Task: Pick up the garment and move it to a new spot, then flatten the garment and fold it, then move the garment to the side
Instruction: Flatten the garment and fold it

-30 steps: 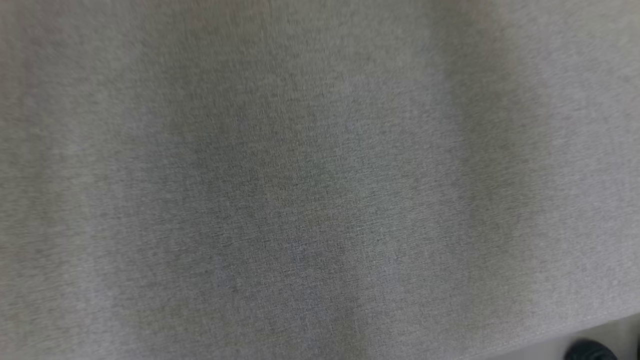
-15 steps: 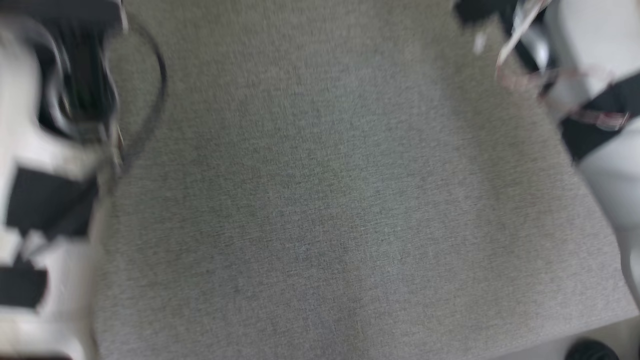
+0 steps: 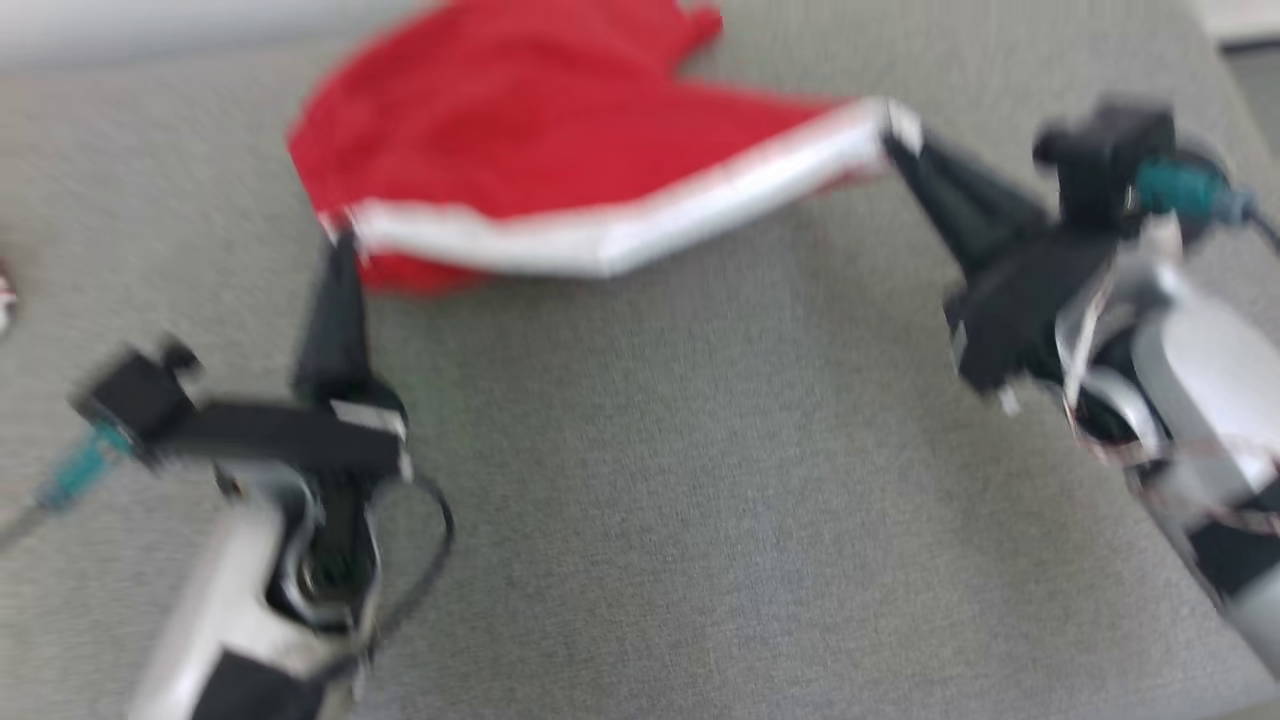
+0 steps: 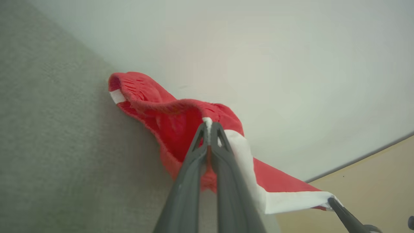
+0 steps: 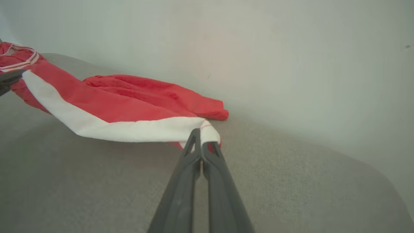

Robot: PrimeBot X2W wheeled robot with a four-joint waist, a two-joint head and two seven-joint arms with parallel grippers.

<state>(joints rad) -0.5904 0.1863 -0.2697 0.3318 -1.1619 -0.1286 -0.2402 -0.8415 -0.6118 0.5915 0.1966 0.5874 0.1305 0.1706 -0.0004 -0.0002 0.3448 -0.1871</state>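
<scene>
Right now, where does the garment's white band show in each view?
Head view: the white band crosses the upper middle, from the left hand to the right hand.
Left wrist view: the band slopes from centre to lower right.
Right wrist view: the band runs from left edge to centre.
Shared landmark: the right hand pinching the band's end.

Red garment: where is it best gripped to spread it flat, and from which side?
Grip the white band at its two ends, one claw per end, coming from the near side. It is the long straight edge of the red garment, raised off the grey surface, so pulling apart would likely spread it. The left claw and right claw are shut on those ends.
</scene>
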